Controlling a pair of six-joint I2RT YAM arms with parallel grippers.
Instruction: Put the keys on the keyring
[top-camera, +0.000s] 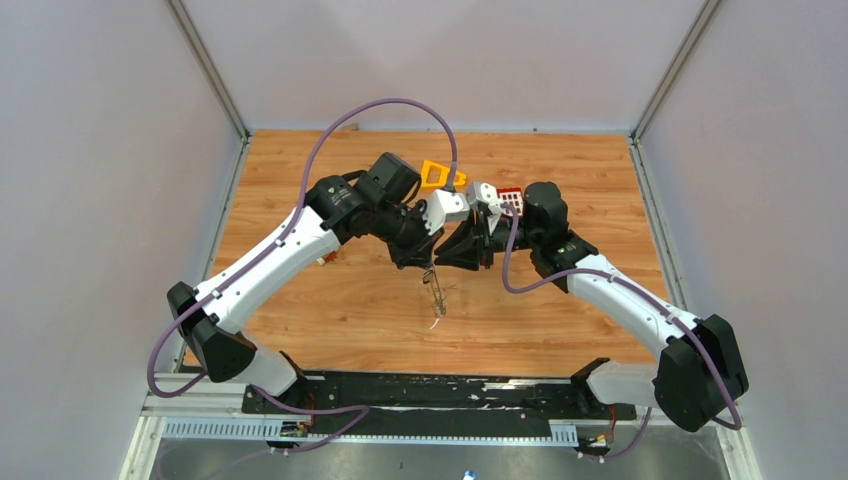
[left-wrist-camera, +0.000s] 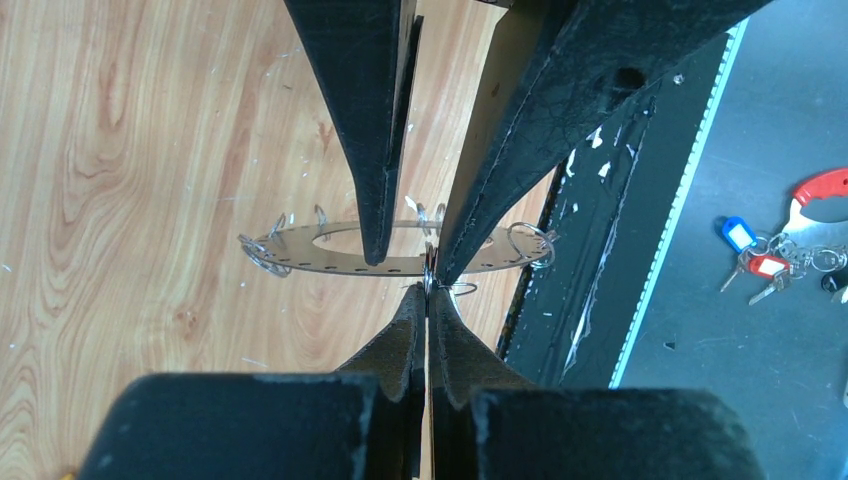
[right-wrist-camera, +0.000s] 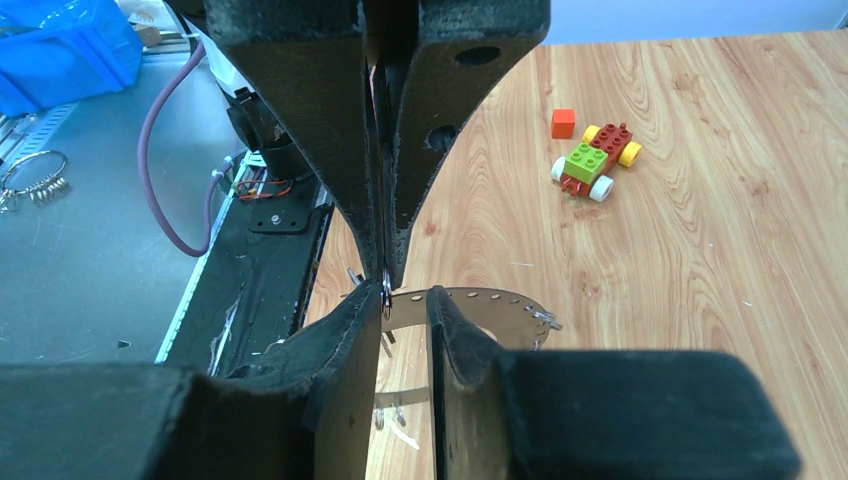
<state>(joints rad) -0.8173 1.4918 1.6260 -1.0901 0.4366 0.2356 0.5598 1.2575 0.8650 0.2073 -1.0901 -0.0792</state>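
The keyring (left-wrist-camera: 300, 250) is a flat grey ring with several small wire loops on its rim, held in the air edge-on; it also shows in the top view (top-camera: 437, 296) and the right wrist view (right-wrist-camera: 490, 299). My left gripper (left-wrist-camera: 428, 292) is shut on a small silvery metal piece (left-wrist-camera: 428, 270) at the ring's rim. No black key head shows, so I cannot tell if this piece is the key. My right gripper (right-wrist-camera: 405, 300) faces it with its jaws apart, and its fingertips (left-wrist-camera: 378, 250) lie against the ring's rim beside that piece. The two grippers meet tip to tip above the table's middle (top-camera: 440, 255).
An orange triangular frame (top-camera: 437, 175) and a small red keypad block (top-camera: 510, 198) lie behind the grippers. A toy brick car (right-wrist-camera: 598, 160) and an orange cube (right-wrist-camera: 563, 123) sit on the wood. Bunches of tagged keys (left-wrist-camera: 770, 262) lie off the table beyond the black rail (left-wrist-camera: 590, 250).
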